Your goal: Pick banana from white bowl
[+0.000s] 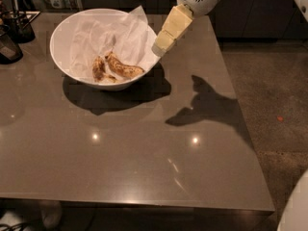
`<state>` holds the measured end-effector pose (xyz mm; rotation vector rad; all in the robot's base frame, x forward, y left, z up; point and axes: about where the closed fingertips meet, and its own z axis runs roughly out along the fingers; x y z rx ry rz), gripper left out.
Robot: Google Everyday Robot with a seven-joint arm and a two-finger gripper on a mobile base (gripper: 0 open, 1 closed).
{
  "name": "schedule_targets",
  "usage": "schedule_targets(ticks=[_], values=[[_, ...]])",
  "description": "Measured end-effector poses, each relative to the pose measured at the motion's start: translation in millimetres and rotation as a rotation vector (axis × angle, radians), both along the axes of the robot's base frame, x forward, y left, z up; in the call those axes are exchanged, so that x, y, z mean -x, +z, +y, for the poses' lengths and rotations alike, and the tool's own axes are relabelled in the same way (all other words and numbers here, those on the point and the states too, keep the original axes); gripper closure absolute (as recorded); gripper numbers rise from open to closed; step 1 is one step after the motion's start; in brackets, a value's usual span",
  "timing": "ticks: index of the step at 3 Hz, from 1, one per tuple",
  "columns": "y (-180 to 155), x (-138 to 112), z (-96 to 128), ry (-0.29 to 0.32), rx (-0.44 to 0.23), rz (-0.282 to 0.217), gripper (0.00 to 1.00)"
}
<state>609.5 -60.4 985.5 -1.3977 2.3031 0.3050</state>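
Table [144, 167]: grey-brown, glossy.
Short banana piece [98, 68]: in bowl.
Dark containers [14, 30]: table's far-left corner.
Floor [269, 90]: speckled.

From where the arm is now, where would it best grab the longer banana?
Probably at its middle, coming from above: the banana lies flat on crumpled paper in the white bowl, a shorter piece beside its left end. The gripper hovers at the bowl's right rim.

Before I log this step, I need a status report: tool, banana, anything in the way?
Tool at white bowl's right rim, holding nothing. Banana lies in bowl on paper lining. Shorter banana piece close beside it.
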Motion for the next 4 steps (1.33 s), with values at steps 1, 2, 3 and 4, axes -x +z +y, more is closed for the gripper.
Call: schedule_targets(ticks=[1, 2, 3, 4], values=[[-2.7, -11.4, 67.9, 0.025, 0.029, 0.058, 0.0], [-2.6, -14.2, 73.3, 0.028, 0.02, 0.048, 0.0], [-0.2, -22.3, 90.6, 0.043, -0.002, 0.049, 0.0], [-2.4, -30.0, 108.8, 0.067, 0.017, 0.066, 0.0]])
